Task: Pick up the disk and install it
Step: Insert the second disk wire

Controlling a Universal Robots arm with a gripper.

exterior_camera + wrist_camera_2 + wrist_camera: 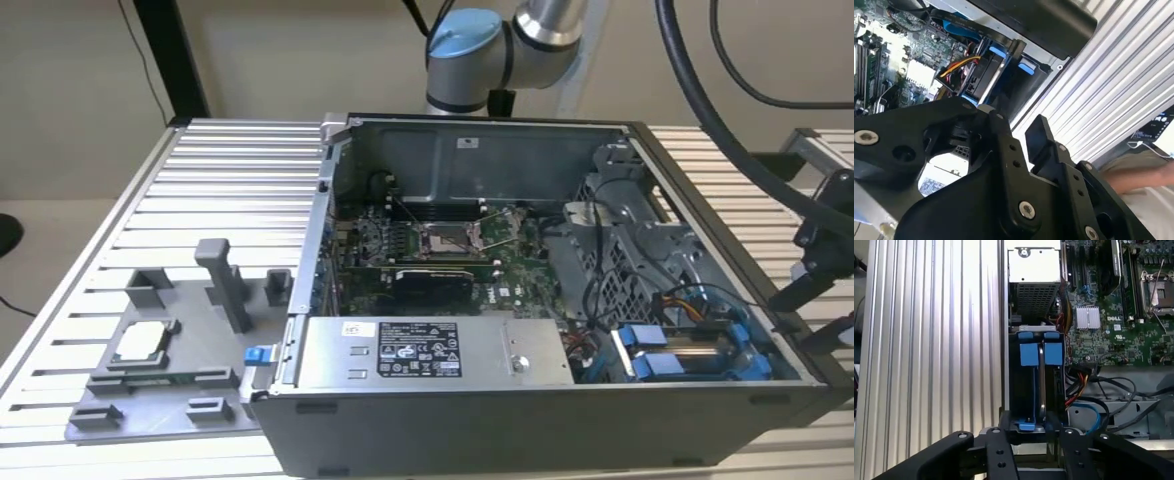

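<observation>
Between my fingers (999,450): empty gap; my claw (1030,440) stands partly open, holding nothing. Just beyond my fingertips: the disk (1040,377), edge-on in its blue bracket, seated in the drive bay of the computer case (534,425). Further off: green circuit board (1104,335). Beside the case: ribbed metal table (929,340).

Pincer (1030,432) spread astride the blue-bracketed disk (1040,371) in its bay; motherboard (1114,335) at two o'clock; ribbed counter (929,350) at nine.
</observation>
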